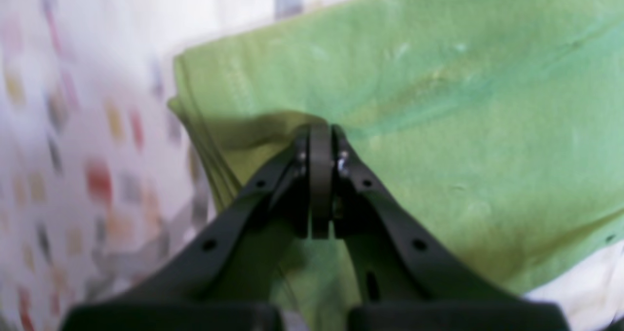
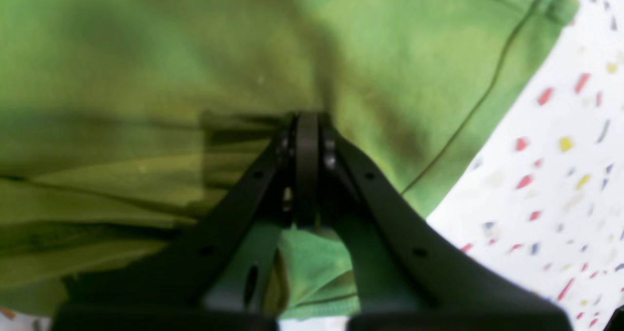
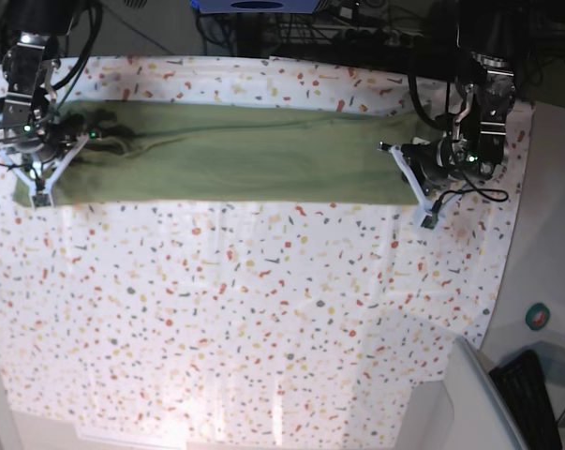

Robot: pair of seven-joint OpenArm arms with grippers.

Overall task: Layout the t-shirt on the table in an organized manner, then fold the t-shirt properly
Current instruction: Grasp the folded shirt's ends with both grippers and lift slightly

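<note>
The olive-green t-shirt [image 3: 235,155] lies as a long folded strip across the far part of the speckled white table [image 3: 263,309]. My left gripper [image 1: 320,132] is shut on the t-shirt [image 1: 438,102] close to its layered end edge, where the cloth puckers at the tips. In the base view the left gripper [image 3: 415,171] is at the strip's right end. My right gripper [image 2: 307,121] is shut on the t-shirt [image 2: 146,53] near a hemmed corner. In the base view the right gripper [image 3: 40,171] is at the strip's left end.
The table's right edge [image 3: 512,234] runs just beyond my left arm. A grey bin [image 3: 469,403] and a small tape roll [image 3: 539,317] are off the table at the lower right. Cables and dark equipment [image 3: 357,28] line the far side.
</note>
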